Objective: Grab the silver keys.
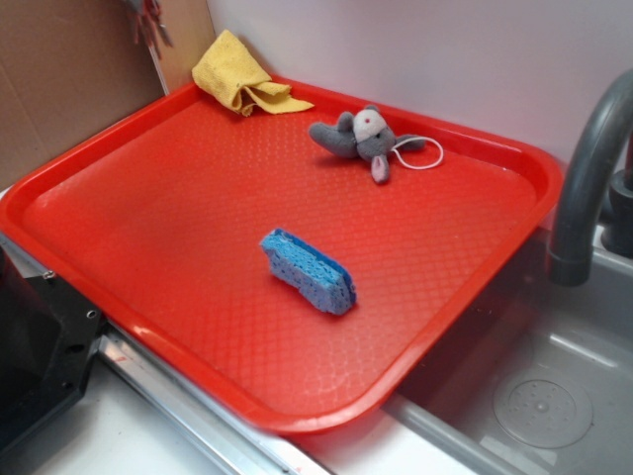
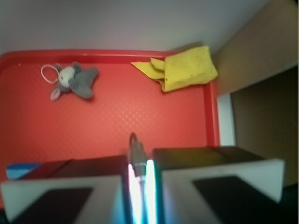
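Clamping narrow between two blurred white gripper [image 2: 140, 186] fingers [image 2: 65, 198], pressed nearly together: silver-grey flat metal keys [image 2: 136, 156], wire loop protruding. Beyond: red plastic tray [image 2: 117, 116], blue sponge block [image 1: 308, 269], grey plush mouse [image 2: 72, 81], yellow folded cloth [image 2: 184, 70]. No legible writing.

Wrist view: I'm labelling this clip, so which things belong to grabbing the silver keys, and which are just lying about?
Belongs to the job:
silver keys, pinched in the shut tool

Just lying about:
blue sponge
grey plush mouse
yellow cloth
red tray under them
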Available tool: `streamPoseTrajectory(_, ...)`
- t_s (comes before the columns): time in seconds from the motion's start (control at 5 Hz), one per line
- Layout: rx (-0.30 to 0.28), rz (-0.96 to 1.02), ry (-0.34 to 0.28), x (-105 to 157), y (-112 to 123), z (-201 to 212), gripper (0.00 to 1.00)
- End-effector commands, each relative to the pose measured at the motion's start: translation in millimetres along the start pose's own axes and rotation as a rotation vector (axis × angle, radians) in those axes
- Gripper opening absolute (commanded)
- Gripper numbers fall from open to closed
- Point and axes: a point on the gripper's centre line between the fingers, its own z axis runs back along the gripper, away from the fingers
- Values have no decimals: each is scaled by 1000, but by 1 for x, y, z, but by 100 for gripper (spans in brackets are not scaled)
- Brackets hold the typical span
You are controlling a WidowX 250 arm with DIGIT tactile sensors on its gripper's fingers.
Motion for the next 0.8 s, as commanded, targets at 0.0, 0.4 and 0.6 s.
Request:
streamPoseTrajectory(0.0,-70,92,36,14,-23,6,0)
streamPoseTrajectory(0.4,-142,43,-28,0,-49,26,0)
streamPoseTrajectory(0.6,-127,39,-44,-5,-51,26,0)
